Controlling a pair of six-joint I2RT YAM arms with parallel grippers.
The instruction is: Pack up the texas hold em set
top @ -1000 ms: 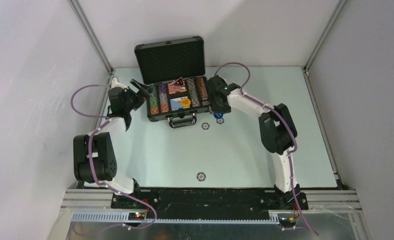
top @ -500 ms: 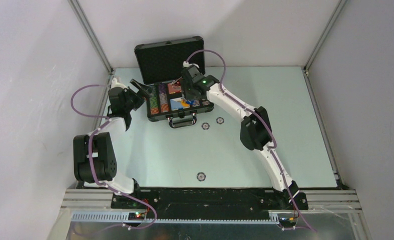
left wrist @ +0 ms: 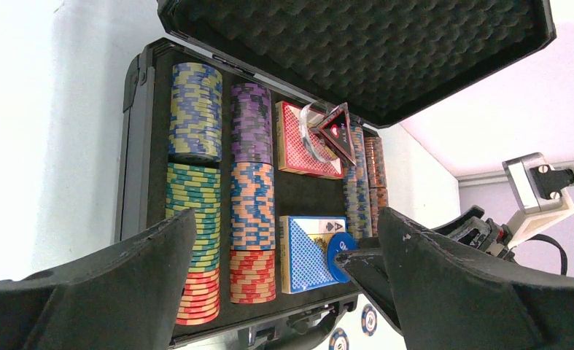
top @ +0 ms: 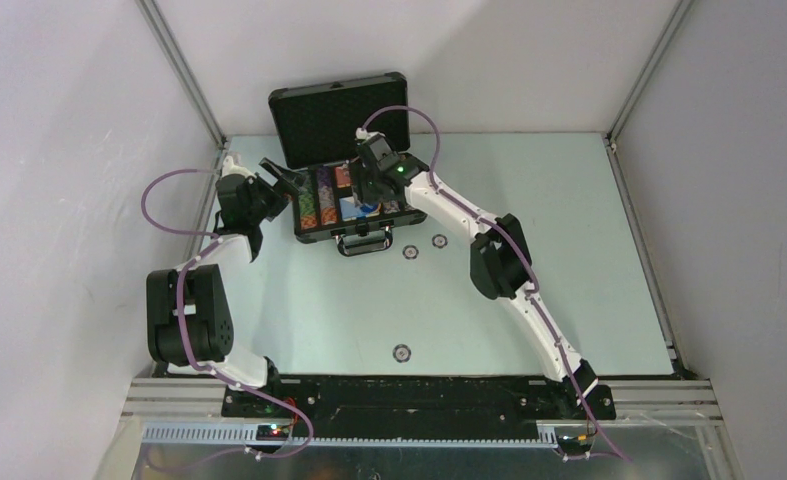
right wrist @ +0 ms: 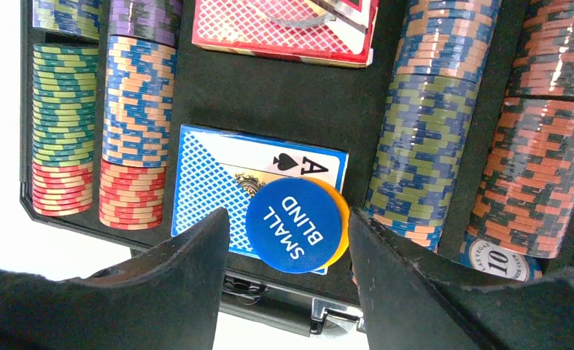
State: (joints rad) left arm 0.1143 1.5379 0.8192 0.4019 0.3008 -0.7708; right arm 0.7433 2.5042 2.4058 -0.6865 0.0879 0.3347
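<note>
- Texas hold em set lies mostly inside its open briefcase [top: 339, 120], which stands with the lid upright.
- Left of the briefcase, the left tool [top: 285, 180] hangs with its jaws spread wide. It is empty and touches nothing.
- Inside the briefcase, the right tool [right wrist: 289, 216] is newly arrived from the briefcase's right side, where it hovered a second ago.
- The blue button [right wrist: 291, 233] it brought now rests on the orange button [right wrist: 342, 222], atop the blue deck [right wrist: 211, 168].
- Its jaws are widening and flank the button, with a gap on one side, so I judge it released.
- In front of the briefcase, three round pieces [top: 410, 252] wait on the tabletop [top: 299, 300], so packing continues.
</note>
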